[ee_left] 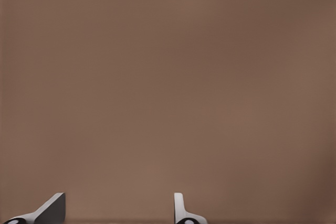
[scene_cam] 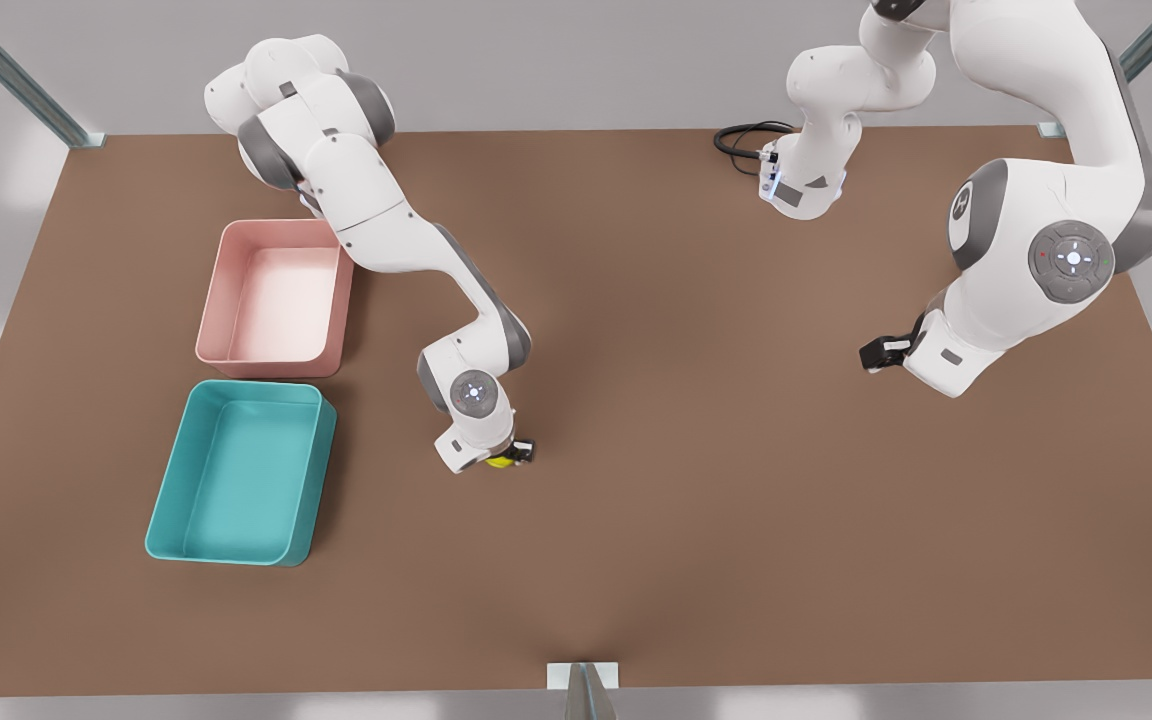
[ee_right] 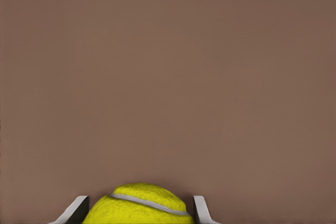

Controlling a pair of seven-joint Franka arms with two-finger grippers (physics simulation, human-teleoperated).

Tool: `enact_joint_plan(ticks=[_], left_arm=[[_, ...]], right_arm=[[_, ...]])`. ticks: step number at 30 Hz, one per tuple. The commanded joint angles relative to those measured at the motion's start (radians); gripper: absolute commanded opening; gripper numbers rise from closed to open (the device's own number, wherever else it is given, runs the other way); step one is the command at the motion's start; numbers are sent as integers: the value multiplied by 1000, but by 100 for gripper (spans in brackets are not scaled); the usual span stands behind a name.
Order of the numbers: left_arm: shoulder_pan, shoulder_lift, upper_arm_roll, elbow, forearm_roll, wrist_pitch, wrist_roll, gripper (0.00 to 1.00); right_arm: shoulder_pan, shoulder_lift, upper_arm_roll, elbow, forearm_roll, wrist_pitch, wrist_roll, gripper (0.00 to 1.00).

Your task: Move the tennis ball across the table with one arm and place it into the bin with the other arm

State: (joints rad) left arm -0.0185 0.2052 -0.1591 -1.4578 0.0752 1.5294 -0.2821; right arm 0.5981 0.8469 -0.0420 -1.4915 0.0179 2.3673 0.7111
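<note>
The yellow-green tennis ball (ee_right: 139,205) sits between the fingers of my right gripper (ee_right: 140,208), which touch it on both sides, so the gripper is shut on it. In the front view this gripper (scene_cam: 514,456) hangs low over the brown table (scene_cam: 696,420) near the middle, with the tennis ball (scene_cam: 499,461) peeking out beneath it. The teal bin (scene_cam: 236,475) lies on the front view's left, a short way from the ball. My left gripper (scene_cam: 876,352) waits on the front view's right, open, and its fingers (ee_left: 181,208) hold nothing over bare tabletop.
A pink tray (scene_cam: 276,300) stands just behind the teal bin, beside the right arm's forearm. A black cable (scene_cam: 746,137) lies at the table's back edge. A metal bracket (scene_cam: 583,680) sits at the front edge.
</note>
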Motion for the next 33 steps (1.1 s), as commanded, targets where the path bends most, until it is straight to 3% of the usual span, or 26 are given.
enact_joint_plan(ticks=[1,15,22,25,31,32,33], left_arm=[[0,-1,0,1,1,-2,-19,100],[-1,0,0,1,3,0,-19,100],[0,0,0,1,3,0,-19,100],[-1,-1,0,1,3,0,-19,100],[-1,-1,0,2,3,-2,-17,100],[0,-1,0,2,3,-2,-17,100],[-1,-1,0,2,3,0,-17,100]], right_arm=[[0,0,1,1,-1,3,-1,74],[-60,-95,1,14,13,-45,-151,74],[-393,-201,4,34,53,-315,-800,74],[-488,-206,4,99,62,-428,-930,74],[-629,-184,-1,117,51,-445,-1104,75],[-630,-149,-4,160,56,-445,-1121,76],[-630,-141,-4,160,62,-445,-1107,100]])
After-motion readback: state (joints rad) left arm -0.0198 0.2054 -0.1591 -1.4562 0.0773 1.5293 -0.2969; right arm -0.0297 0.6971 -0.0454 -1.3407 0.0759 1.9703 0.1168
